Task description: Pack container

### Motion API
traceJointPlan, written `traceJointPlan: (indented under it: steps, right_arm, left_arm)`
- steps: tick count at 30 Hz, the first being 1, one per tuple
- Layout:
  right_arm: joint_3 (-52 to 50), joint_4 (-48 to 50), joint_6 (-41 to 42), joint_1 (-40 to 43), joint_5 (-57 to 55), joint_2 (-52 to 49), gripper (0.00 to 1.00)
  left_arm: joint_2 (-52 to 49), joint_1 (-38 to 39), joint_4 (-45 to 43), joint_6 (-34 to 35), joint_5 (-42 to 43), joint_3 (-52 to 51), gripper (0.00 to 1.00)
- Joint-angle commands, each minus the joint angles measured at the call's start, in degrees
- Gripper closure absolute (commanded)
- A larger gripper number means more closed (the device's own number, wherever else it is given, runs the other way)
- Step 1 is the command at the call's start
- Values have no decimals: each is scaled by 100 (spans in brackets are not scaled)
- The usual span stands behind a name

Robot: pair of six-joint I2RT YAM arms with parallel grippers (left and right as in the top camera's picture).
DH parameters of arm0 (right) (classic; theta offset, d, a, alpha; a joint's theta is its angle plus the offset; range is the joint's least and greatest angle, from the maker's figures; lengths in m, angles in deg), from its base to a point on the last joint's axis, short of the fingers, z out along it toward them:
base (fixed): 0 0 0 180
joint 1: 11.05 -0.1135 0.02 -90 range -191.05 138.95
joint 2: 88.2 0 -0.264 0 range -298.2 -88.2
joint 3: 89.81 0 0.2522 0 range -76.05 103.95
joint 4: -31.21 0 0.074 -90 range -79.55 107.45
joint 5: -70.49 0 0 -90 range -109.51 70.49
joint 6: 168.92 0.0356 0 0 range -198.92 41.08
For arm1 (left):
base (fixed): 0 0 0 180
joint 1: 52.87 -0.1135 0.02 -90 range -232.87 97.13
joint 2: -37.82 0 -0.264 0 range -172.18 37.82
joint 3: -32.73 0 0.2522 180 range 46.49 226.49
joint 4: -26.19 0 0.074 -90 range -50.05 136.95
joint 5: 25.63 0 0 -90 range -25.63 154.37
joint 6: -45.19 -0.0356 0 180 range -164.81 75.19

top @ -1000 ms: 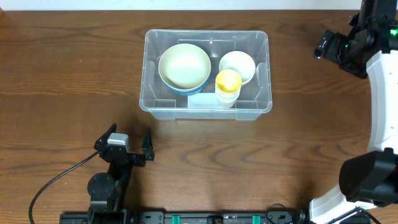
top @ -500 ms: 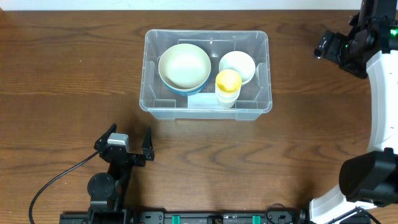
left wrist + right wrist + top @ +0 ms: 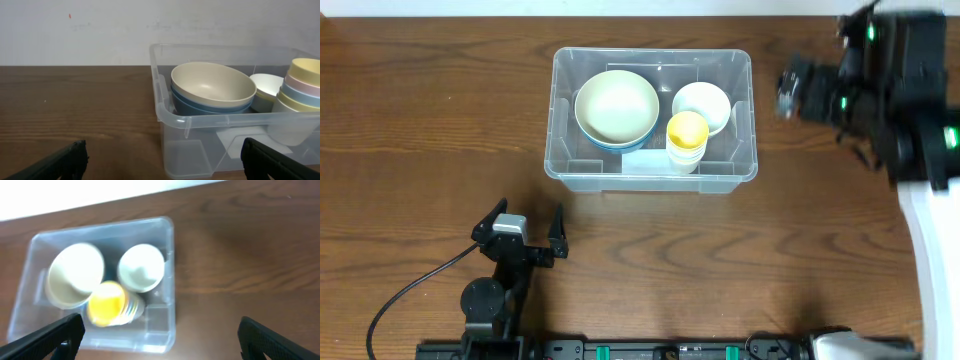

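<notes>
The clear rectangular container (image 3: 650,182) stands at the table's middle back. It holds a cream bowl nested in a blue bowl (image 3: 616,106), a small white bowl (image 3: 701,105) and a stack of cups with a yellow one on top (image 3: 687,135). My left gripper (image 3: 525,225) is open and empty above the table in front of the container, whose rim (image 3: 165,112) fills the left wrist view. My right gripper (image 3: 790,90) is open and empty, raised to the right of the container and blurred. The right wrist view looks down on the container (image 3: 170,250).
A white label (image 3: 645,162) lies on the container's base. A black cable (image 3: 410,290) runs from the left arm's base at the front left. Bare wooden table lies to the left and right of the container.
My right arm has swung left toward the container and now shows blurred. The left gripper and the container's contents have not moved.
</notes>
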Motion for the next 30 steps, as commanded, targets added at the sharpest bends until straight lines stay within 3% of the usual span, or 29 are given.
traceJointPlan:
  steps: [1,9,14,22,26,30]
  right_arm:
    - [-826,-46,39,-262,-39,557,1]
    - [-3281,509,192,-291,177,2358,1]
    - [-4885,2400,42,-186,179,3578,1]
    - [-7576,5980,-997,-52,457,5445,1]
    - [-8384,6708,-1086,31,455,6251,1]
    - [-8804,6741,-1086,144,455,6931,1]
  left_arm:
    - [-13,-28,214,-33,61,-90,2]
    - [-13,-28,214,-31,61,-90,2]
    - [-13,-28,214,-31,61,-90,2]
    - [-13,-28,214,-33,61,-90,2]
    - [-13,-28,214,-33,61,-90,2]
    - [-13,-28,214,-33,61,-90,2]
